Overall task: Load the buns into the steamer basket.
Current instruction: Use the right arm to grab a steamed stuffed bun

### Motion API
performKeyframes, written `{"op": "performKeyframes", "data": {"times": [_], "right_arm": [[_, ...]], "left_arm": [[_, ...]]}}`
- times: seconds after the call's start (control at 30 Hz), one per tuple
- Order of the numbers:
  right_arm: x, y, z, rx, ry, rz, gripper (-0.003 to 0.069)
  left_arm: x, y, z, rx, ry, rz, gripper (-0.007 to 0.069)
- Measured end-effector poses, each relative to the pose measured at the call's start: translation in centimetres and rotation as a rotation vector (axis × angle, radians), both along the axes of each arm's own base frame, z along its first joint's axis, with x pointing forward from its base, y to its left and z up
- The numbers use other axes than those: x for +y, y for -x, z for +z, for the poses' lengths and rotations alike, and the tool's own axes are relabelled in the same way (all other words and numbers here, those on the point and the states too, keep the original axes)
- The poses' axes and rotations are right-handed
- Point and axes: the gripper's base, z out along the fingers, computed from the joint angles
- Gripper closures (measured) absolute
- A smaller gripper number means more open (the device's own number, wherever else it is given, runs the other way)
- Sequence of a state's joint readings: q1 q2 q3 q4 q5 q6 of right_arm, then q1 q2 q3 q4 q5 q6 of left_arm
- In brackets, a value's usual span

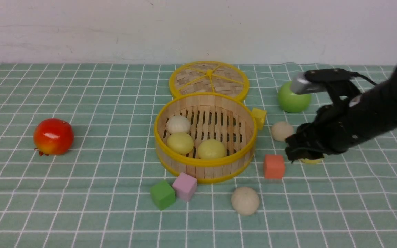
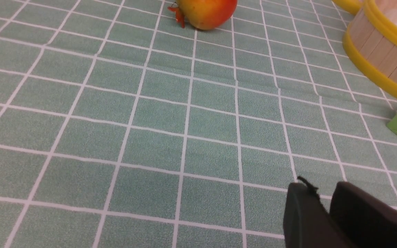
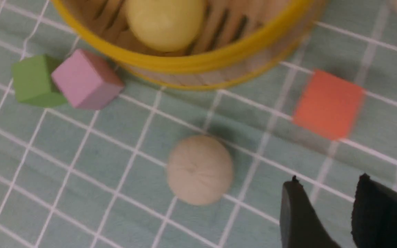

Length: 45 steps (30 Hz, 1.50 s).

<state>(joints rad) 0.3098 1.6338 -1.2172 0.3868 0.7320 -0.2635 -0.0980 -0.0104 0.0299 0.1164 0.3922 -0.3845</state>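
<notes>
- R jaws parted, high over yellow bun [image 1: 311, 160], right of frame; grip unclear.
- L jaws slightly apart, empty.
- Three buns [image 1: 181, 143] in steamer basket [image 1: 205, 164], centre.
- Buns prob. light, smooth: pinch across middle.

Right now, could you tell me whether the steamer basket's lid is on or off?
Off: the lid lies flat behind the steamer basket, whose slatted floor shows.

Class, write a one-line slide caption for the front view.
Three buns in the steamer basket, three outside on the checked cloth, right gripper near the orange cube.
</notes>
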Motion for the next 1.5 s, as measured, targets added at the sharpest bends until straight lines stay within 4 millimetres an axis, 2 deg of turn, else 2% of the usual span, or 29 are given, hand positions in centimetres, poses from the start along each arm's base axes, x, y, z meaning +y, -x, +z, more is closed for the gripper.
{"op": "performKeyframes", "data": {"times": [0.03, 0.1, 0.17, 0.2, 0.23, 0.4, 0.7, 0.97, 1.13, 1.5], "right_arm": [[0.4, -0.1, 0.1, 0.0, 0.003, 0.012, 0.0419], [2.8, -0.5, 0.1, 0.055, 0.057, 0.069, 0.0419], [4.6, -0.2, -0.3, 0.093, 0.105, 0.104, 0.0419], [4.5, -0.3, -0.4, 0.097, 0.111, 0.101, 0.0419], [5.9, 0.1, -1.0, 0.123, 0.156, 0.119, 0.0419], [8.0, 0.9, -3.1, 0.155, 0.273, 0.124, 0.0418], [8.9, 0.3, -5.5, 0.19, 0.276, 0.088, 0.0417], [9.4, 0.0, -5.6, 0.171, 0.225, 0.072, 0.0417], [9.6, -0.5, -6.8, 0.166, 0.247, 0.078, 0.0417], [9.8, -1.0, -8.0, 0.157, 0.264, 0.083, 0.0417]], "left_arm": [[0.0, 0.0, 0.0, 0.0, 0.0, 0.0, 0.0505], [0.0, 0.0, 0.0, 0.0, 0.0, 0.0, 0.0501], [0.0, 0.0, 0.0, 0.0, 0.0, 0.0, 0.0501], [0.0, 0.0, 0.0, 0.0, 0.0, 0.0, 0.0501], [0.0, 0.0, 0.0, 0.0, 0.0, 0.0, 0.0498], [0.0, 0.0, 0.0, 0.0, 0.0, 0.0, 0.0494], [0.0, 0.0, 0.0, 0.0, 0.0, 0.0, 0.048], [0.0, 0.0, 0.0, 0.0, 0.0, 0.0, 0.0475], [0.0, 0.0, 0.0, 0.0, 0.0, 0.0, 0.0474], [0.0, 0.0, 0.0, 0.0, 0.0, 0.0, 0.0468]]}}
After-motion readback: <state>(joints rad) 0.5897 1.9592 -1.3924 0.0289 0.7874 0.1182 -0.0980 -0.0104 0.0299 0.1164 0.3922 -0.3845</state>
